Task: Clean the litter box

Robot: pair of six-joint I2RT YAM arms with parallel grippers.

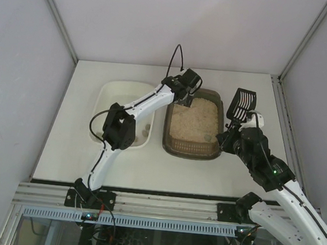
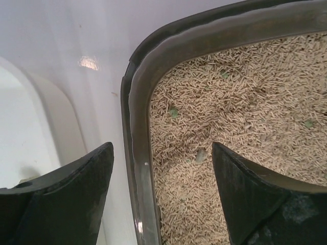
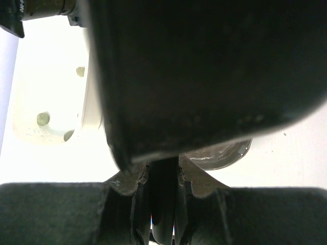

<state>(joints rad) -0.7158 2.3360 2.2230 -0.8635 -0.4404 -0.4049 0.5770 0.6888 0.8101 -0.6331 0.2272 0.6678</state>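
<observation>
Left gripper [image 1: 186, 83], seen from the top camera, reaches to the far left corner of the litter box [image 1: 190, 154]. The box lies on the white table [image 1: 74, 148] just right of the white plastic tray [image 1: 103, 102] and holds beige litter [image 1: 192, 122]. A few small greyish lumps [image 1: 145, 130] lie at the tray's near right end. To the right of the box, the right gripper [image 1: 236, 129] holds a black slotted scoop [image 1: 242, 103] in the air, its blade pointing far.

From the left wrist camera, the gripper's two dark fingers [image 2: 66, 194] are spread wide and straddle the box's left wall, one outside it and one over the litter. Neither touches the rim. Small green-grey bits [image 2: 173, 112] are scattered among the pellets. An edge of the white tray shows at left.

From the right wrist camera, the scoop's dark underside fills most of the view. Its handle is clamped between the closed fingers [image 3: 122, 209] at the bottom. The white tray shows at left, with three small lumps in it.
</observation>
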